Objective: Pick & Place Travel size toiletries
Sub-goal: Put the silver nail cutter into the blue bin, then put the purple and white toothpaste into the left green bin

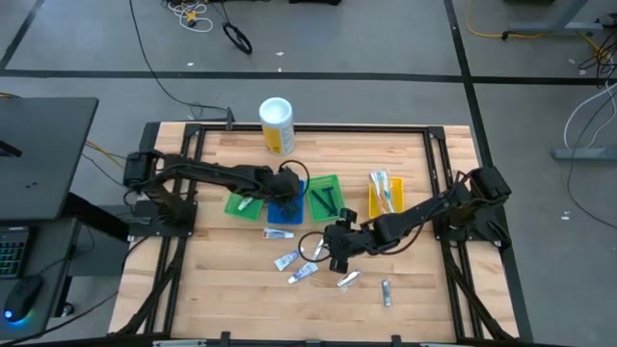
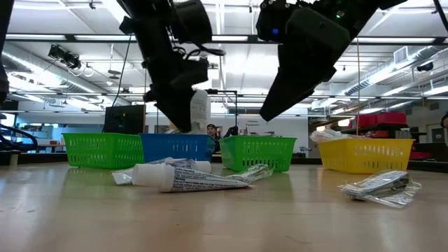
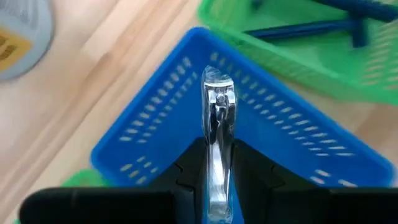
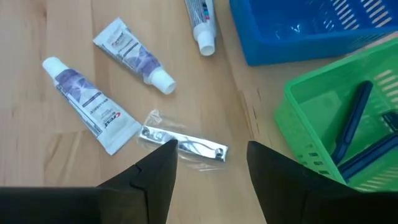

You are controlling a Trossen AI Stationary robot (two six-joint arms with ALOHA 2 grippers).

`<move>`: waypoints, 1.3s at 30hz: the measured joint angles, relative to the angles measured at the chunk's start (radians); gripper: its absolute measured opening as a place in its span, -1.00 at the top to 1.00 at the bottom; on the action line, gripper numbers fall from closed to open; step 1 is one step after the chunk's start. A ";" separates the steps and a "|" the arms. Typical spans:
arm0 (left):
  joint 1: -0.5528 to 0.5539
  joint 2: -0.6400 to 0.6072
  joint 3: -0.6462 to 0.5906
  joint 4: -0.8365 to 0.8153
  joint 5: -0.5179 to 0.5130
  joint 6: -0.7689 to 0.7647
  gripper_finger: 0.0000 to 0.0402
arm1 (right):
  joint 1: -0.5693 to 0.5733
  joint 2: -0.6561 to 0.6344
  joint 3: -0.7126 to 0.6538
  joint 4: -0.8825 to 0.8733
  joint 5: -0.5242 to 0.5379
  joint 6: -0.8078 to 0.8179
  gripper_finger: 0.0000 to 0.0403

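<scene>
Four plastic baskets sit in a row across the middle of the table (image 1: 222,280): a green basket (image 1: 241,203), a blue basket (image 1: 285,208), a second green basket (image 1: 324,196) and a yellow basket (image 1: 385,194). A tall white-and-yellow canister (image 1: 277,125) stands behind them near the table's far edge.

The left gripper (image 3: 217,165) hangs over the blue basket with its fingers clamped on a shiny metal nail clipper in clear wrap (image 3: 217,130), which points down into the basket's interior. Dark blue razors (image 4: 351,127) lie in the second green basket, and pale toothbrushes (image 1: 383,185) lie in the yellow one.

The right gripper (image 4: 208,165) hovers low over the bare wood in front of the baskets, its fingers apart and holding nothing. Just beneath it lies another wrapped clipper (image 4: 183,146). Two white-and-blue tubes (image 4: 93,106) lie beside that clipper, and a third tube (image 4: 200,22) rests close against the blue basket's front wall. Two more wrapped items lie apart, nearer the table's front edge. Nothing stands between the open fingers and the clipper below them.
</scene>
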 joint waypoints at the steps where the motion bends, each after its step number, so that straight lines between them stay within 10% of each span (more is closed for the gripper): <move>1: 0.003 0.013 0.002 0.017 -0.001 -0.004 0.65 | 0.000 0.000 0.000 -0.003 -0.002 0.000 -0.01; 18: 0.015 0.099 -0.014 0.103 0.068 -0.005 0.64 | 0.000 0.000 0.000 -0.020 -0.007 -0.006 -0.01; 39: 0.014 0.057 0.011 0.050 0.111 0.105 0.17 | -0.002 0.000 0.000 -0.021 -0.008 -0.012 -0.01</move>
